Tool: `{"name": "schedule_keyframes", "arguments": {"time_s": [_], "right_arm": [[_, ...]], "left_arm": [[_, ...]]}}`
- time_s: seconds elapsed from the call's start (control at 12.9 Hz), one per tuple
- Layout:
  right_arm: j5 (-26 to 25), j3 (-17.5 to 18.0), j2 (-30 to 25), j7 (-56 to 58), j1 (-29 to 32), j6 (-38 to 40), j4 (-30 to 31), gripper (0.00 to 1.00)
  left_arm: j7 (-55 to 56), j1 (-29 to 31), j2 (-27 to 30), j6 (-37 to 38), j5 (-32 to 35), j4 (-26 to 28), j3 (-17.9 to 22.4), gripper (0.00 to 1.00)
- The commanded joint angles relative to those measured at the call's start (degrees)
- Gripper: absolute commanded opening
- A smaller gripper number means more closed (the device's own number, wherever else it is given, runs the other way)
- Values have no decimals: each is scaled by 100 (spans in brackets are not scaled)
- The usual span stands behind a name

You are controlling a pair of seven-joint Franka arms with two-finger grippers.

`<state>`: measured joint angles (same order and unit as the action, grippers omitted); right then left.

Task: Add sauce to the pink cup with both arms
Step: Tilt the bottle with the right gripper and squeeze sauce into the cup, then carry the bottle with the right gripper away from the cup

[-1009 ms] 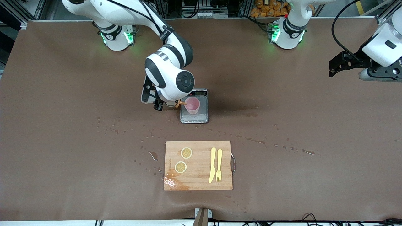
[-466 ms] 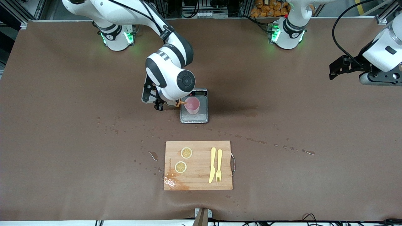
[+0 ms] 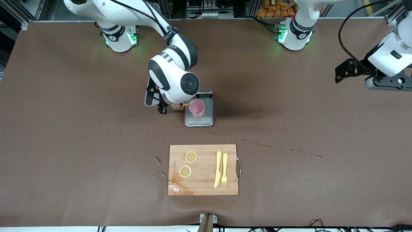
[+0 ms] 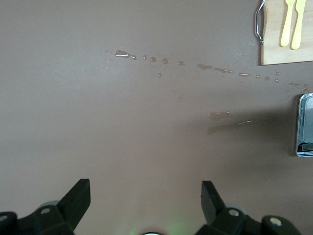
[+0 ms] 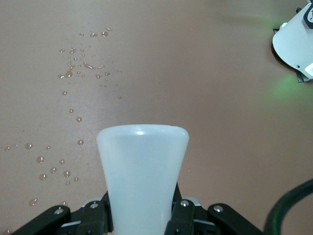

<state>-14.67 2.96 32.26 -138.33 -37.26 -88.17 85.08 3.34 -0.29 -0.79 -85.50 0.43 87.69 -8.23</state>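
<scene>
Since a moment ago, the left gripper [image 3: 341,70] has drifted slightly lower, fingers spread and empty, over bare table. Right gripper [image 3: 165,108] pinches the translucent greyish-white squeeze bottle [image 5: 142,176], orange nozzle over one pale-pink plastic cup [image 3: 196,108] on a steel scale [image 3: 206,121].

Pale pink cup [image 3: 196,107]; orange nozzle on whitish bottle [image 5: 143,176]; yellow fork [image 3: 224,169], knife [image 3: 218,168]; brown table [image 3: 64,129].

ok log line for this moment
right gripper: holds sauce bottle, nozzle at pink cup on scale | left gripper: open, waiting
</scene>
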Motion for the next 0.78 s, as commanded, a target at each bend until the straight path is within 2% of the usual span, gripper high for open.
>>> {"name": "schedule_keyframes", "arguments": {"time_s": [0.0, 0.23, 0.39, 0.62, 0.7], "right_arm": [[25, 20, -184, 218, 157, 107, -88, 0], [499, 20, -500, 561, 446, -77, 17, 0], [850, 20, -807, 832, 675, -463, 350, 0], [1000, 29, -1160, 983, 895, -973, 886, 0], [1279, 20, -1247, 1096, 1000, -1201, 966, 0]], "left_arm": [[-9, -7, -44, 25, 45, -121, -21, 100], [-9, -7, -44, 25, 45, -121, -21, 100], [-9, -7, -44, 25, 36, -130, -21, 100], [0, -33, -44, 25, 45, -130, -29, 100], [0, -33, -44, 25, 36, -130, -29, 100]]}}
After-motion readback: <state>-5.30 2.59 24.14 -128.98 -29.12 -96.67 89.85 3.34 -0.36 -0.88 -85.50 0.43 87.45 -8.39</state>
